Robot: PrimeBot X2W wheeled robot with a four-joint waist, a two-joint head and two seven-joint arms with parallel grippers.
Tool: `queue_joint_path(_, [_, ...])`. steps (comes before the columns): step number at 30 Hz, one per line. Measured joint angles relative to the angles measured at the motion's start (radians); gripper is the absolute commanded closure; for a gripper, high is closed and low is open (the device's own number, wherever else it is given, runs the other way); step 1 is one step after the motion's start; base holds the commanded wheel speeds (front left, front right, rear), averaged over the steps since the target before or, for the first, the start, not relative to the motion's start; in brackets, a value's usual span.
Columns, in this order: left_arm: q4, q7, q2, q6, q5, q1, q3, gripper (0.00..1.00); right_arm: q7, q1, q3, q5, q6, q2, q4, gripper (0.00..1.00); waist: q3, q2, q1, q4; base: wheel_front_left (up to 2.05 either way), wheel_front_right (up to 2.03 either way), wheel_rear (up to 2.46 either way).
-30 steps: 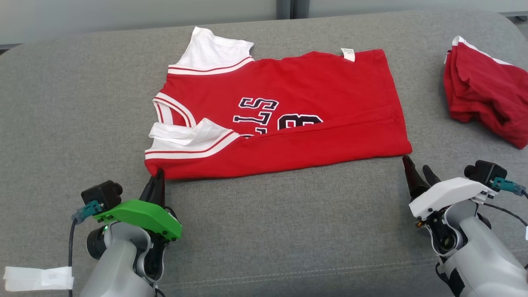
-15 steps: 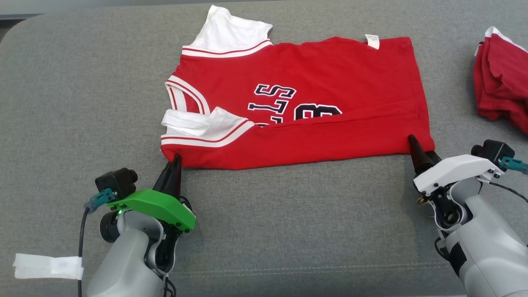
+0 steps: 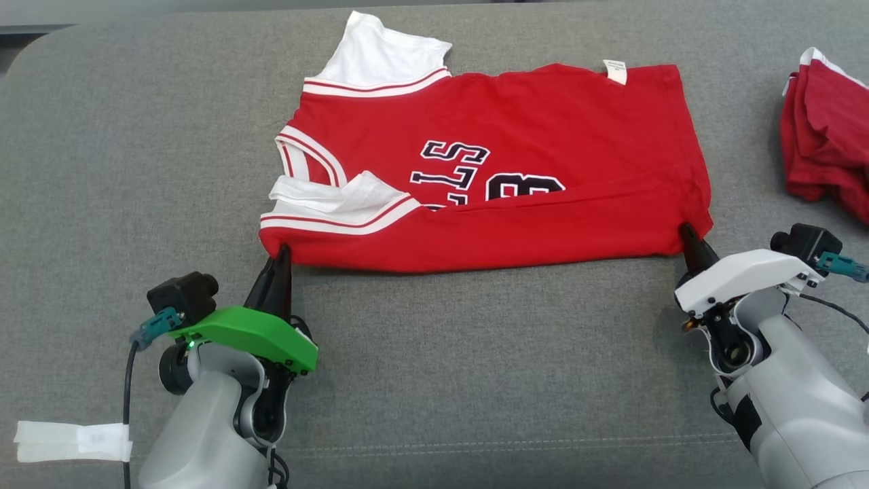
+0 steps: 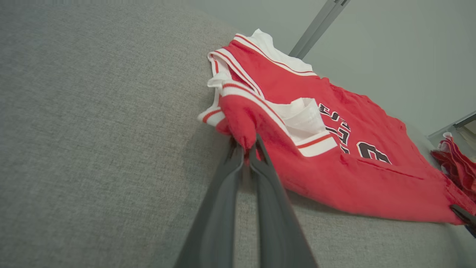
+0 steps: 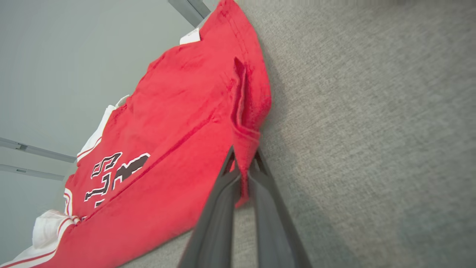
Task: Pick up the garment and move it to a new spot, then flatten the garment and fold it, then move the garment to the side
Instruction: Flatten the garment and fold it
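Head cam sits up high, tilted down and forward over the grey cushion, so the whole red jersey fits in frame. Each wrist cam is way lower, nearly skimming the fabric, looking along its own fingers from opposite corners: left gripper cam toward the hem, right gripper cam toward the sleeves. All views share the printed lettering.
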Motion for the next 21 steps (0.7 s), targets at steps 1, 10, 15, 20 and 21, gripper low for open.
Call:
queue_joint_path(1, [-0.003,-0.004,0.000,0.002,0.000,0.001,0.003,1.00,-0.007,0.001,0.000,0.000,0.002,0.003,-0.001,1.00,-0.003,0.0000,0.0000,-0.002,0.00,0.00,0.00])
queue_joint_path(10, [-0.053,-0.005,0.000,0.012,-0.008,0.077,0.074,1.00,-0.070,0.071,-0.029,0.041,0.009,0.045,-0.041,1.00,-0.052,0.0000,0.0000,-0.028,0.00,0.00,0.00])
queue_joint_path(15, [-0.115,-0.005,-0.001,0.020,-0.007,0.142,0.114,1.00,-0.084,0.134,-0.032,0.049,0.014,0.053,-0.075,1.00,-0.089,0.0000,0.0000,-0.043,0.00,0.00,0.00])
queue_joint_path(20, [-0.163,-0.005,0.000,0.021,0.003,0.227,0.095,1.00,-0.095,0.210,-0.035,0.059,0.014,0.057,-0.116,1.00,-0.126,0.0000,0.0000,-0.056,0.00,0.00,0.00])
queue_joint_path(21, [-0.174,-0.005,0.000,0.022,0.003,0.247,0.092,1.00,-0.095,0.225,-0.035,0.060,0.014,0.057,-0.124,1.00,-0.132,0.0000,0.0000,-0.058,0.00,0.00,0.00])
